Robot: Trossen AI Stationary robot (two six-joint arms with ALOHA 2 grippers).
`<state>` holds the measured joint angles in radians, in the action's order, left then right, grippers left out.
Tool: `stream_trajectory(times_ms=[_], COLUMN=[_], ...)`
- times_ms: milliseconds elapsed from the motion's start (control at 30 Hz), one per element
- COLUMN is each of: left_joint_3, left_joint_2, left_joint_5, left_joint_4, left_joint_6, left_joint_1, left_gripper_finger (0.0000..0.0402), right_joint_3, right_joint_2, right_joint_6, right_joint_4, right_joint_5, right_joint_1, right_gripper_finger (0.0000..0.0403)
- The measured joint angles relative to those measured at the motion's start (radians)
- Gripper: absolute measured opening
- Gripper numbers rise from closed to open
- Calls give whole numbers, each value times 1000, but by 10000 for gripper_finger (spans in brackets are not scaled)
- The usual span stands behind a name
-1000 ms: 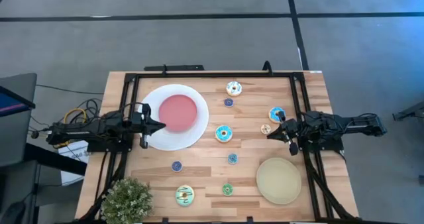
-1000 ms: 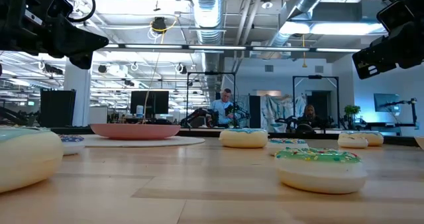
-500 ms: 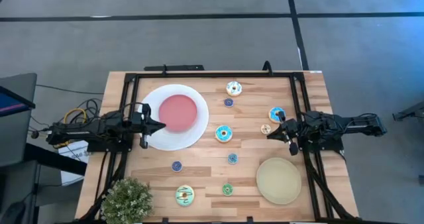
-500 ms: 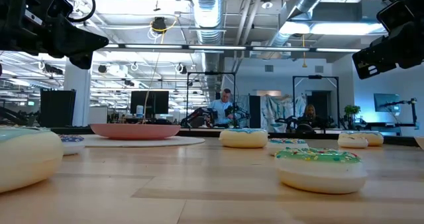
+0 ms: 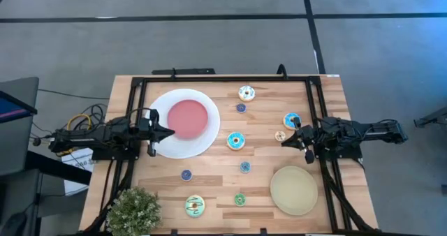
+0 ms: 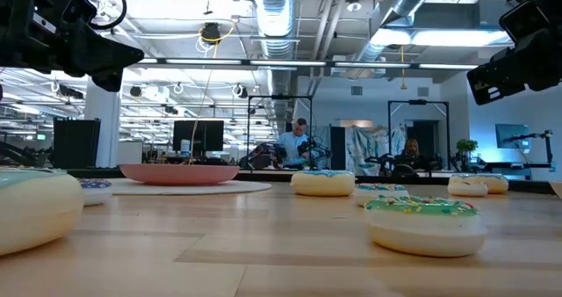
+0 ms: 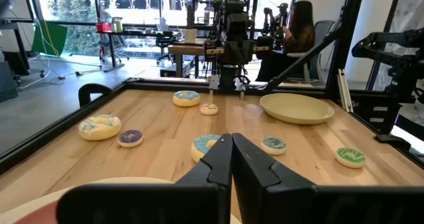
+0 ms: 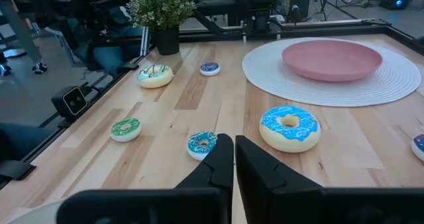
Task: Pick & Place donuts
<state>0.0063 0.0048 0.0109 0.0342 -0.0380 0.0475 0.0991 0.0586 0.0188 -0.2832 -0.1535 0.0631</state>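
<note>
Toy ring donuts lie scattered flat on the wooden table [image 5: 209, 159]: a white-iced one [image 5: 246, 93], two blue ones [image 5: 235, 141] [image 5: 291, 120], a pale green one [image 5: 195, 207], and small ones in purple [image 5: 241, 108], tan [image 5: 280, 135], teal [image 5: 245, 167] and green [image 5: 239, 200]. My left gripper [image 5: 171, 131] [image 7: 232, 139] hovers shut over the left rim of the white placemat [image 5: 202, 146] with a pink plate on it. My right gripper [image 5: 283, 142] [image 8: 234, 141] hovers shut beside the tan donut, near the right-hand blue one. Neither holds anything.
A round tan plate [image 5: 294, 189] lies at the near right. A potted plant [image 5: 133, 209] stands at the near left corner. A black frame [image 5: 223, 79] runs along the table's edges. People sit in the room beyond the table.
</note>
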Motion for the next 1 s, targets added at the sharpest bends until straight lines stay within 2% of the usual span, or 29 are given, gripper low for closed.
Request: stream_trajectory(times_ms=[433,633,700,833,1000], left_joint_3=[0,0,0,0,0], left_joint_2=[0,0,0,0,0], left_joint_5=[0,0,0,0,0], left_joint_4=[0,0,0,0,0], left_joint_6=[0,0,0,0,0], left_joint_1=[0,0,0,0,0], left_gripper_finger=[0,0,0,0,0], right_joint_3=[0,-5,-5,-4,-1], right_joint_2=[0,0,0,0,40], right_joint_6=[-1,-1,0,38,26], right_joint_4=[5,119,164,247,336], right_joint_5=[3,96,143,352,544], right_joint_1=[0,0,0,0,-1], right_gripper_finger=[8,8,8,16,69])
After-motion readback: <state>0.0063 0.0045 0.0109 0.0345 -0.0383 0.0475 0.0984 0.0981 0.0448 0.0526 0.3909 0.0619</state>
